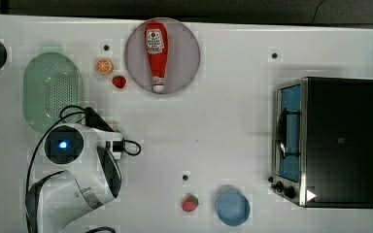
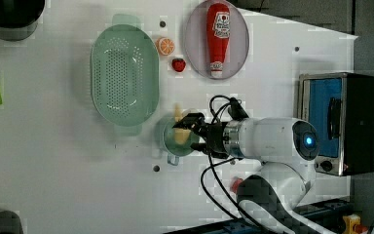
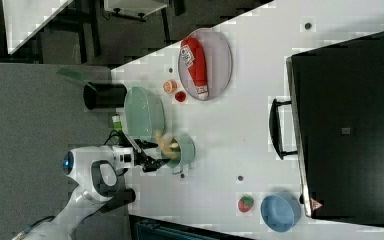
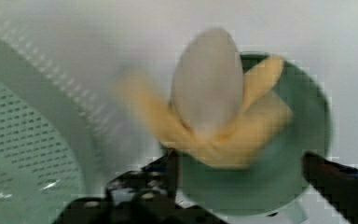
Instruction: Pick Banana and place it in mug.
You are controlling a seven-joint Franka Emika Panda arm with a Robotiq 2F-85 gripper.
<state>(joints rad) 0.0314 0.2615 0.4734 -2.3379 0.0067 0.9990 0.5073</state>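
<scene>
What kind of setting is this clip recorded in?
Probably a lab bench staged as a toy kitchen: a white table with bolt holes, play food such as a ketchup bottle on a plate, and a small toaster oven.

Bright, even light on the white table (image 1: pixel 233 126); blocky compression throughout, and the banana (image 4: pixel 209 107) is motion-blurred.

White table (image 1: pixel 233 121) carries strainer (image 1: pixel 52 92), plate (image 1: pixel 184 56), toaster oven (image 1: pixel 337 141), blue dish (image 1: pixel 233 208).
</scene>
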